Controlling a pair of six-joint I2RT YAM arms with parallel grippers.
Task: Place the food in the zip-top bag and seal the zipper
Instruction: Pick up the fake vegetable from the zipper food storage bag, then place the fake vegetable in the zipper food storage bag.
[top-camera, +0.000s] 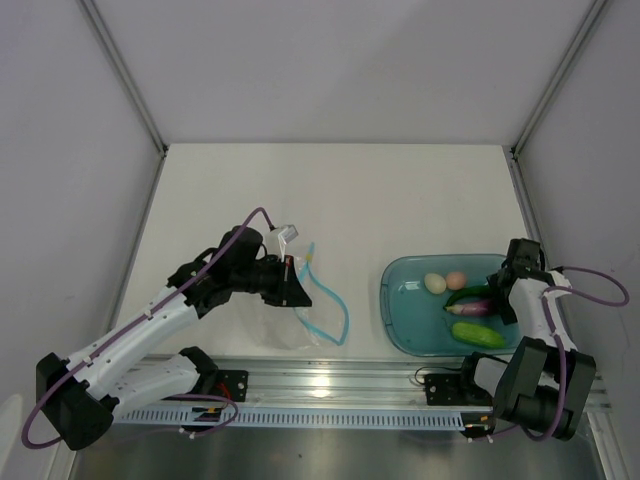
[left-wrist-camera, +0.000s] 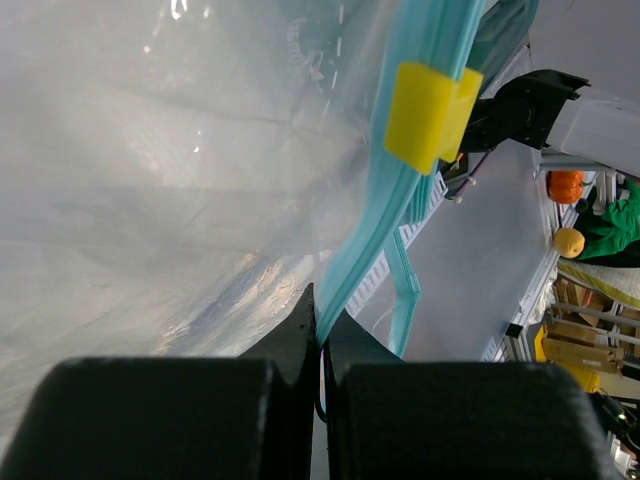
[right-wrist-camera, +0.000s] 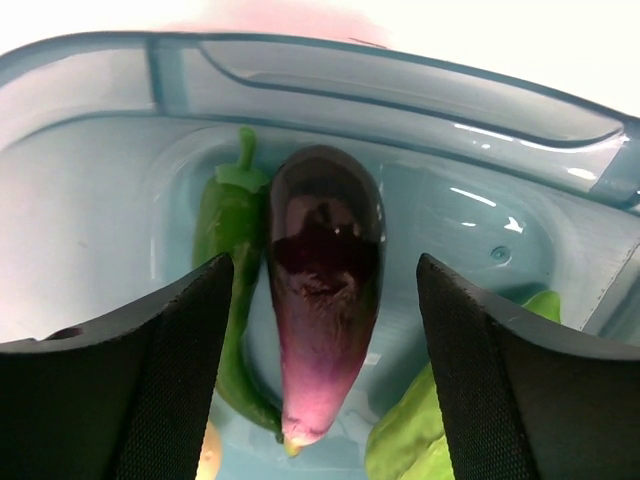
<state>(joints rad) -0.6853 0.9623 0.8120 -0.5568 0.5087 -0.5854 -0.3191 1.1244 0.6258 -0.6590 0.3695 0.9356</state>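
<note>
Zip-top bag (top-camera: 300, 325) – clear, crinkly – is sitting left of centre on the desk (top-camera: 400, 200), its zipper edge being pinched between the fingers of the left end effector (left-wrist-camera: 320, 350). Zipper (top-camera: 335, 310), light blue, is looping off to the right with its strips parting and is carrying a yellow slider (left-wrist-camera: 430, 115).

Food is lying in the teal tray (top-camera: 386, 300) at right – cream egg (top-camera: 435, 284) and pink egg (top-camera: 456, 280) side by side at the far end, dark green pepper (right-wrist-camera: 228, 230) and purple eggplant (right-wrist-camera: 320, 290) lying alongside each other mid-tray, light green cucumber (top-camera: 478, 334) nearest.

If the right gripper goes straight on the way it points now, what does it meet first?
The right gripper would first meet the purple eggplant, lying between its open fingers in the teal tray, green pepper beside it. How far off is unclear.
</note>
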